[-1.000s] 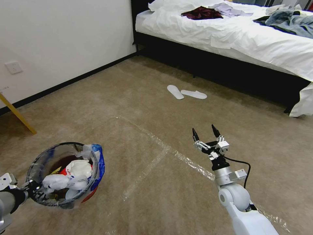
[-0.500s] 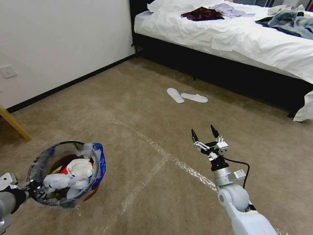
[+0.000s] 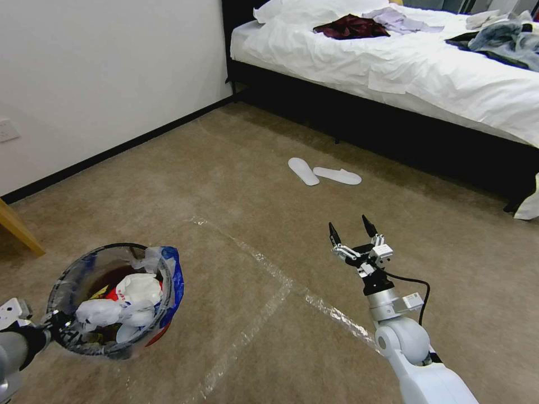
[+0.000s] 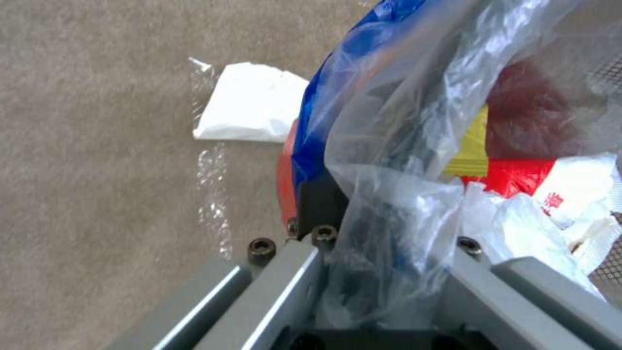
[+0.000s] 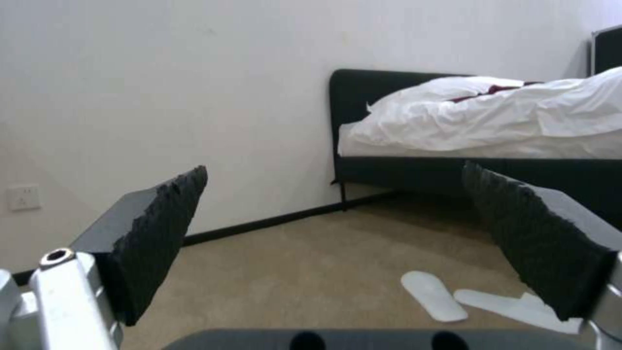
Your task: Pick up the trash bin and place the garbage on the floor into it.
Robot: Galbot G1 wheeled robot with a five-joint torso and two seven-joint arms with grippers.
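Left gripper [image 3: 48, 331] at 8 o'clock, fingers clamped on trash bin [image 3: 112, 300] rim; bin holds garbage [image 3: 135, 292]. Right gripper [image 3: 352, 229] at 4 o'clock, fingers spread, empty.

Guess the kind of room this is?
Most likely a bedroom, perhaps a hotel room: a bed with white sheets and clothes on it, a pair of white slippers, and carpet wall to wall.

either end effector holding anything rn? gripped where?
Left end effector holds the trash bin by its rim, clamped over the plastic liner. Right end effector is open and empty above the carpet.
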